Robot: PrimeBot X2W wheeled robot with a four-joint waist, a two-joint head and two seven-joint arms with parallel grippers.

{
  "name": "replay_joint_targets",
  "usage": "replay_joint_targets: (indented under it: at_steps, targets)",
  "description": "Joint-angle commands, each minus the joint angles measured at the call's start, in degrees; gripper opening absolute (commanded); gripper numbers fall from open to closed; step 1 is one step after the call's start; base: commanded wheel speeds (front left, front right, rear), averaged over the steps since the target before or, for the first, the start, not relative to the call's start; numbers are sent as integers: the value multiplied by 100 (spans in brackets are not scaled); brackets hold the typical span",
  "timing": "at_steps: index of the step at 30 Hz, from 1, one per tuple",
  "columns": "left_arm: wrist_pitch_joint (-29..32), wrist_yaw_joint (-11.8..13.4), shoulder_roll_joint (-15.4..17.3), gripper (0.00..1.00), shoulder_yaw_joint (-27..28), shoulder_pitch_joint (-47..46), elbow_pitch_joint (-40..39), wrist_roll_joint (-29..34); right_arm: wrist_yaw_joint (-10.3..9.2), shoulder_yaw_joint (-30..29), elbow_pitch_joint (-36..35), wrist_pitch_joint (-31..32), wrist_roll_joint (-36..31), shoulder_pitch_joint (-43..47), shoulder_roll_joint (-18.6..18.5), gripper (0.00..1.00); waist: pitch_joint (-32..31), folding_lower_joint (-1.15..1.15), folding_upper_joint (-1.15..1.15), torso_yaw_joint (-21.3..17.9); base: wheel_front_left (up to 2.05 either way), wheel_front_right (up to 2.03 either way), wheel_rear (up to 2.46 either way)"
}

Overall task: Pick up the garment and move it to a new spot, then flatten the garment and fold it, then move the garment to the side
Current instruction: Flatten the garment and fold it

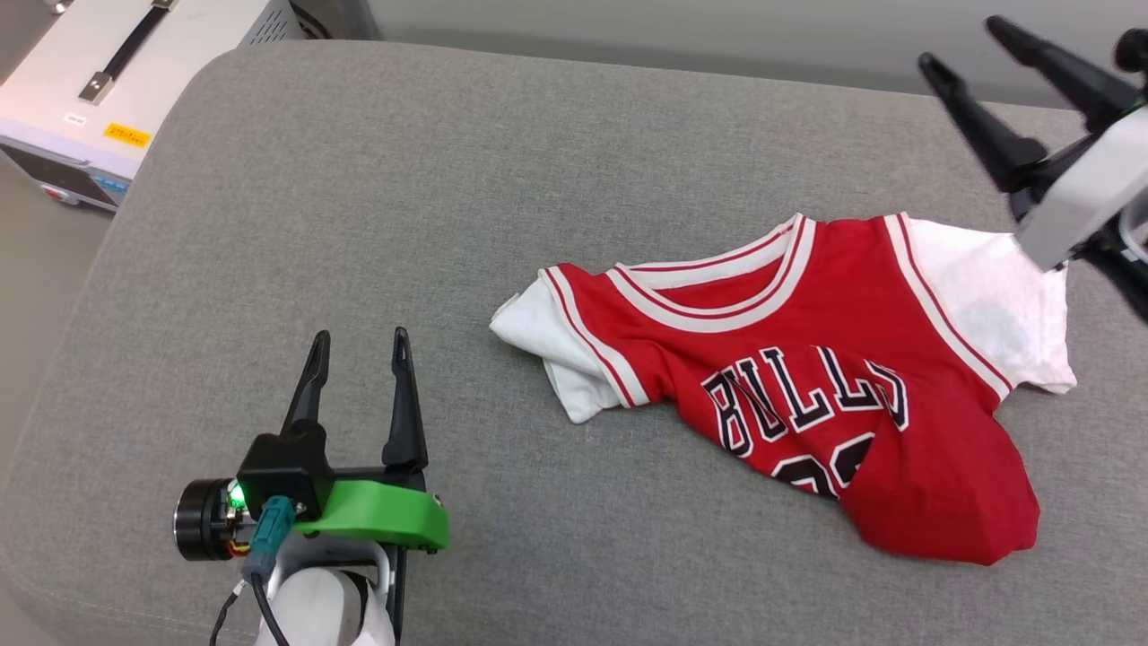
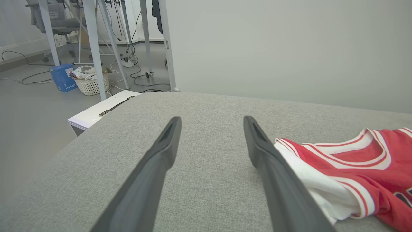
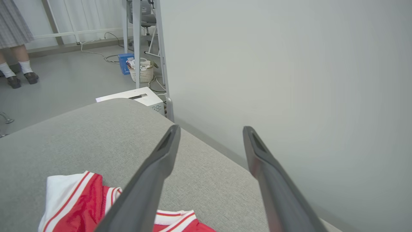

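The garment (image 1: 807, 386), a red jersey with white sleeves and black letters, lies crumpled face up on the grey cushioned surface (image 1: 448, 224), right of centre. Its lower hem is folded under. My left gripper (image 1: 357, 345) stands open at the lower left, well left of the jersey's white sleeve (image 1: 538, 336), holding nothing. In the left wrist view the garment (image 2: 354, 167) lies beside the right finger. My right gripper (image 1: 964, 45) is open in the air at the upper right, above the other sleeve. The garment (image 3: 80, 203) appears below its fingers in the right wrist view.
A white equipment box (image 1: 99, 81) stands off the surface's far left corner. A grey wall (image 3: 289, 64) runs along the far edge. A person's legs (image 3: 16, 61) stand on the floor beyond, near a basket (image 3: 140, 71) and table legs.
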Motion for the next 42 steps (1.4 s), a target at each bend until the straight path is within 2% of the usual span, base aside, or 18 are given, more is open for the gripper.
replay_joint_targets:
  at_steps: [1,2,3,6,9,13,17,20,26,31,34,35,36,42]
  targets:
    - [-34,-31,-14,100,37,54,-35,64,-5,-184,20,140,-124,98,-164,100,-35,0,0,-82,0,0,0]
    - [-34,-34,-14,100,46,52,-49,82,-5,-292,20,264,-171,111,-262,100,-28,0,0,-93,0,0,0]
    - [-34,-37,-14,100,58,32,-119,111,-5,-594,9,861,-222,177,-644,100,45,0,0,-112,0,0,0]
    - [-34,-40,-14,100,51,-20,-202,120,-5,-776,-34,1511,-193,193,-939,100,156,0,0,-110,0,0,0]
    - [-34,-39,-14,100,29,-92,-287,117,-5,-817,-70,2451,-5,229,-1207,100,315,0,0,-90,0,0,0]
    - [-34,-26,-14,100,-40,-223,-360,85,-5,-742,-125,3870,461,289,-1481,100,563,0,0,-30,0,0,0]
    - [-34,11,-14,100,-144,-387,-391,18,-5,-764,66,4756,470,252,-1526,100,853,0,0,59,0,0,0]
    - [-34,45,-14,100,-231,-506,-393,-28,-5,-889,396,5085,423,207,-1357,100,1052,0,0,139,0,0,0]
    - [-34,107,-14,100,-364,-683,-381,-88,-5,-1120,1162,5028,73,99,-748,100,1340,0,0,296,0,0,0]
    - [-34,147,-14,100,-398,-718,-334,-108,-5,-923,1643,5086,-166,388,-376,100,1363,0,0,349,0,0,0]
    - [-34,159,-14,100,-380,-686,-294,-104,-5,-885,1643,4953,-81,562,-266,100,1276,0,0,325,0,0,0]
    - [-34,158,-14,100,-357,-663,-273,-96,-5,-917,1602,4780,-50,590,-251,25,1225,0,0,304,0,0,0]
    - [-34,156,-14,100,-328,-639,-252,-85,-5,-950,1556,4609,-7,620,-245,0,1155,0,0,273,0,0,0]
    - [-34,58,-14,100,-145,-471,-147,13,-5,-1267,1109,3528,282,838,-547,0,699,0,0,60,0,0,0]
